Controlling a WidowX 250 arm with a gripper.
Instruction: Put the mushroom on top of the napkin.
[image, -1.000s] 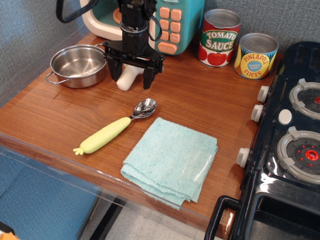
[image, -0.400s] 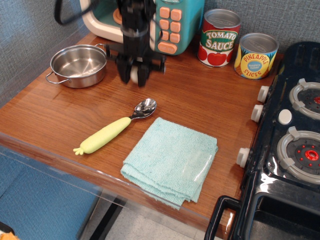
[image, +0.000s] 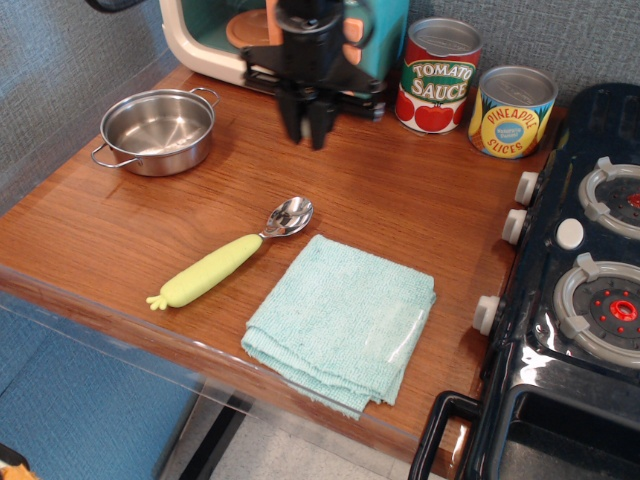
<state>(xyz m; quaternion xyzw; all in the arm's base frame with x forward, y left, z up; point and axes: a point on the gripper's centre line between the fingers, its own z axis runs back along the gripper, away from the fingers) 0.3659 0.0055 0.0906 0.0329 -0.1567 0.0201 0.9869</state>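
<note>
My gripper (image: 308, 132) hangs above the back of the wooden table, in front of the teal toy appliance, with its dark fingers (image: 294, 122) drawn close together. The mushroom does not show; it is hidden between the fingers, and the spot beside the pot where it lay is bare wood. The napkin (image: 340, 320), a folded light teal cloth, lies flat near the table's front edge, well in front of the gripper and slightly to its right. Nothing lies on it.
A steel pot (image: 157, 130) stands at the back left. A spoon with a yellow-green handle (image: 225, 262) lies just left of the napkin. A tomato sauce can (image: 438, 75) and a pineapple can (image: 512, 110) stand at the back right. A dark toy stove (image: 580, 300) borders the right.
The gripper came down around the mushroom beside the pot, shut on it, then rose and moved right and back. The mushroom is gone from the table.
</note>
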